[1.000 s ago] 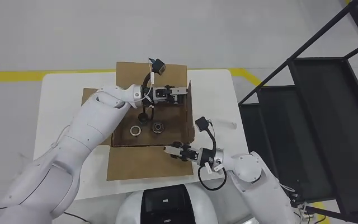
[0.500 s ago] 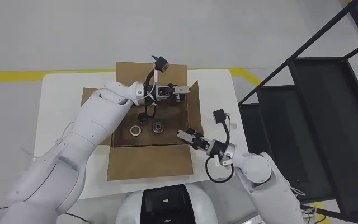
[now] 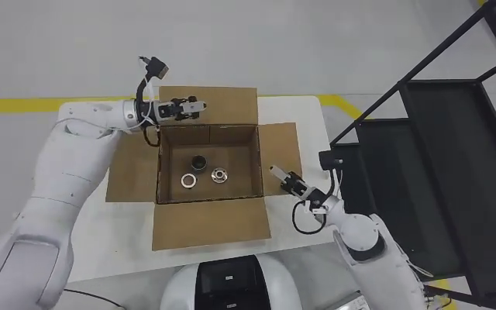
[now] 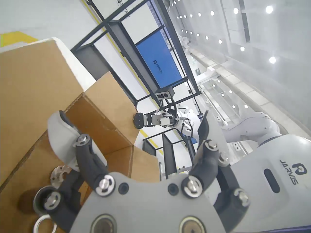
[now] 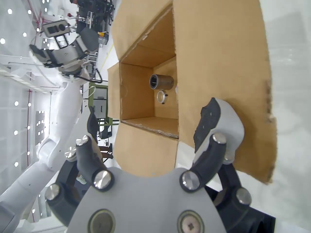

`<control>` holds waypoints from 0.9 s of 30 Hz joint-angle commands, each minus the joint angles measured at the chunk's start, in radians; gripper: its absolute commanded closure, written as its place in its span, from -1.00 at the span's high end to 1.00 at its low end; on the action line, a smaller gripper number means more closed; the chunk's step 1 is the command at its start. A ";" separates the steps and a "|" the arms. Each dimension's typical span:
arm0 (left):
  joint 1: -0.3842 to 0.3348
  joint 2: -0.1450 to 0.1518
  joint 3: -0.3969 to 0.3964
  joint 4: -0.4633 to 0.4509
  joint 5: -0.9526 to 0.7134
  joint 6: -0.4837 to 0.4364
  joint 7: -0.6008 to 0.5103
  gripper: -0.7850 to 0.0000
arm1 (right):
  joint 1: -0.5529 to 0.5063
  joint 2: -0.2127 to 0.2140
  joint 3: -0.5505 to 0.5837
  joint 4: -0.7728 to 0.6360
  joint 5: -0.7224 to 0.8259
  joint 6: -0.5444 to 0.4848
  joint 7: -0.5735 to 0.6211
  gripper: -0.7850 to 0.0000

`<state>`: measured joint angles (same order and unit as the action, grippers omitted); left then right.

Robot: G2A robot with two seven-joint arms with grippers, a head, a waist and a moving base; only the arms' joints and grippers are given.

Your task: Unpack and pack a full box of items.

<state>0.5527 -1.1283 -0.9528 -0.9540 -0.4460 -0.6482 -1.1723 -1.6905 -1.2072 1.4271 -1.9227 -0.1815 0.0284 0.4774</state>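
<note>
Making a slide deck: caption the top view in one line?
Open box holding cylinder, ring and flange; left gripper and right gripper open over its flaps.

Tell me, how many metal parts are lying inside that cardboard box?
3. A dark cylinder sits toward the far wall of the box, a pale ring just nearer the robot, and a flanged disc beside the ring. Others could hide behind the walls.
</note>
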 commanded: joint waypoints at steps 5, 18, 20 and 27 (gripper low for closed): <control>0.204 0.119 -0.283 -0.167 0.050 0.037 -0.036 1.00 | 0.089 -0.006 -0.063 0.085 -0.018 0.071 0.004 1.00; 0.478 0.200 -0.586 -0.286 -0.030 0.105 -0.049 1.00 | 0.102 -0.002 -0.078 -0.058 -0.100 0.082 -0.008 1.00; 0.494 0.203 -0.596 -0.287 -0.035 0.101 -0.052 1.00 | 0.110 -0.001 -0.096 -0.100 -0.127 0.080 0.012 1.00; 0.533 0.211 -0.622 -0.270 -0.044 0.086 -0.057 1.00 | 0.270 -0.014 -0.265 -0.065 -0.248 0.142 0.100 1.00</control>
<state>1.0812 -0.9180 -1.5710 -1.2262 -0.4886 -0.5610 -1.2311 -1.4495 -1.2181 1.1910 -2.0033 -0.4125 0.1580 0.5747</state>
